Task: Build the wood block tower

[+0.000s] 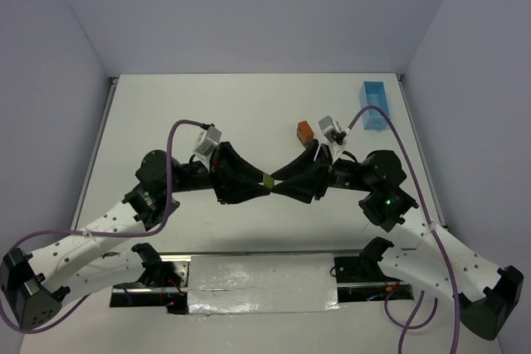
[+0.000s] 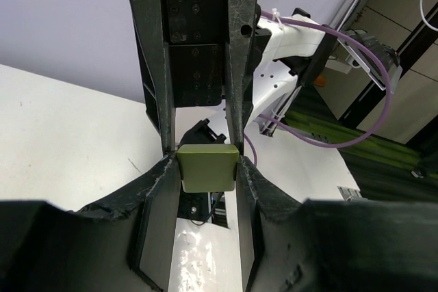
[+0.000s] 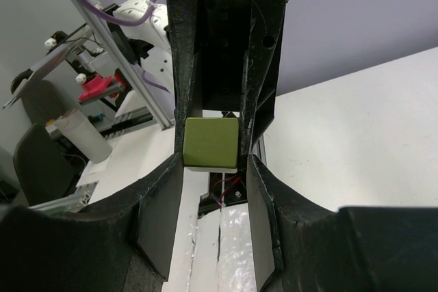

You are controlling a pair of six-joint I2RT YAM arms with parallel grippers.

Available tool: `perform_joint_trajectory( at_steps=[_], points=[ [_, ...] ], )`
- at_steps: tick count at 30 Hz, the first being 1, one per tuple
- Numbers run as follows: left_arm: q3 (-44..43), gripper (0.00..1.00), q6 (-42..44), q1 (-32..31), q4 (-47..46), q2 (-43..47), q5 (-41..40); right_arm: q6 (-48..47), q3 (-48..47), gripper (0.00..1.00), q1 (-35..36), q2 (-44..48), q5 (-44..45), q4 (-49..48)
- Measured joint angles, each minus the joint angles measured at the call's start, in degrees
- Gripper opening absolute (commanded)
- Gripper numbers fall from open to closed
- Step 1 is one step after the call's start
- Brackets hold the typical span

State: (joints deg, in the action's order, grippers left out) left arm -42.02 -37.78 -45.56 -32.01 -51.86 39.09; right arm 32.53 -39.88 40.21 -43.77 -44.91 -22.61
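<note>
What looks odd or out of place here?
Nothing damaged or spilled. The olive block is clamped in the left claw with the right claw around it too, tip to tip; an orange block lies apart.

Quick notes: the left arm (image 1: 91,234) and right arm (image 1: 465,259) have white lower links dotted with rows of small dark holes, black joint housings and blocky black caps at the outer ends. A purple cable (image 1: 172,143) loops off the left arm, and a second purple cable (image 1: 404,151) off the right is zip-tied to white parts. There are grey-white wrist camera boxes (image 1: 207,140) and a green light (image 1: 387,201) on a black right-arm joint. Both the left gripper (image 1: 263,181) and right gripper (image 1: 276,183) are matte black, wedge-shaped, with a rough printed texture. The fingers (image 2: 154,200) are thick and tapering, and the flat black face plate (image 2: 195,11) has several round screw holes.
</note>
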Motion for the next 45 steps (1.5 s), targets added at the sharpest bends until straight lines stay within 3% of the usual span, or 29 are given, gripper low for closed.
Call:
perform_joint_trajectory(
  at_steps=[2,3,6,9,13,15,25,31,36,45],
  points=[
    [-0.33,0.42,0.07,0.02,0.87,-0.02,-0.24,-0.07,0.0,0.0,0.0,0.0,0.33,0.35],
    [-0.59,0.57,0.13,0.04,1.51,-0.09,-0.42,-0.26,0.0,0.0,0.0,0.0,0.52,0.52],
    [-1.42,0.75,0.24,0.04,3.04,-0.39,-0.96,-1.66,0.0,0.0,-0.07,-0.15,2.25,2.16],
    [-1.77,0.84,0.39,0.17,4.83,-0.37,-2.01,-2.82,-0.09,0.0,-0.28,-0.2,4.35,3.61],
    [-1.9,0.89,1.44,0.09,7.26,-0.74,-4.24,-4.0,-0.31,0.0,0.07,-0.63,5.14,5.99],
    [-1.95,0.99,1.99,0.04,8.96,-0.76,-5.53,-4.55,-0.31,0.0,0.15,-0.74,5.4,7.28],
    [-5.25,0.99,4.61,0.04,21.62,-0.33,-17.88,-6.54,-0.76,0.0,-2.36,-1.25,6.84,10.93],
    [-12.09,0.99,3.02,-0.09,37.2,0.22,-37.94,-11.17,-6.67,0.0,-8.31,-4.7,13.14,23.3],
    [-17.64,0.99,1.79,0.28,50.82,2.71,-55.1,-18.01,-20.04,0.0,-15.28,-16.02,23.74,37.68],
    [-25.83,1.0,11.15,0.28,68.98,1.7,-68.35,-31.01,-41.7,0.0,-16.83,-43.17,41.0,55.15]
  ],
)
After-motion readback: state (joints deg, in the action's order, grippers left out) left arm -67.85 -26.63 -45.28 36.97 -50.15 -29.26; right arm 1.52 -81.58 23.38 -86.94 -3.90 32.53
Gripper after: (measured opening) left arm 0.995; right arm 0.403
